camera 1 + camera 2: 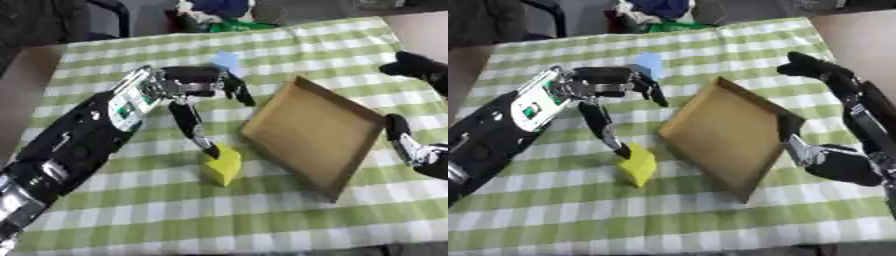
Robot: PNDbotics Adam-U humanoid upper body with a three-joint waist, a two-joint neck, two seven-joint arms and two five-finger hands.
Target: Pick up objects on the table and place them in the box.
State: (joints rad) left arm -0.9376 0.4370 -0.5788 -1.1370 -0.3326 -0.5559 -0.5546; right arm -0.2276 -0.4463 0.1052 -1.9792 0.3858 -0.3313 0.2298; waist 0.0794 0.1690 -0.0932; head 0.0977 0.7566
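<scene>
A yellow block (224, 166) lies on the green checked cloth, just left of the box. My left hand (191, 84) hovers above and behind it, open; one long digit reaches down and its tip touches the block's top, while the other fingers (238, 90) point toward the box. A small light blue object (227, 60) lies on the cloth behind that hand. The brown cardboard box (306, 131) is a shallow tray, lying flat with a corner toward me, with nothing inside. My right hand (837, 162) is at its right rim, open, thumb against the edge and fingers (820, 70) spread up past the far corner.
The table (262, 220) is covered by the green and white checked cloth, with bare cloth in front of the block and box. Clutter and dark shapes sit beyond the far edge (219, 20).
</scene>
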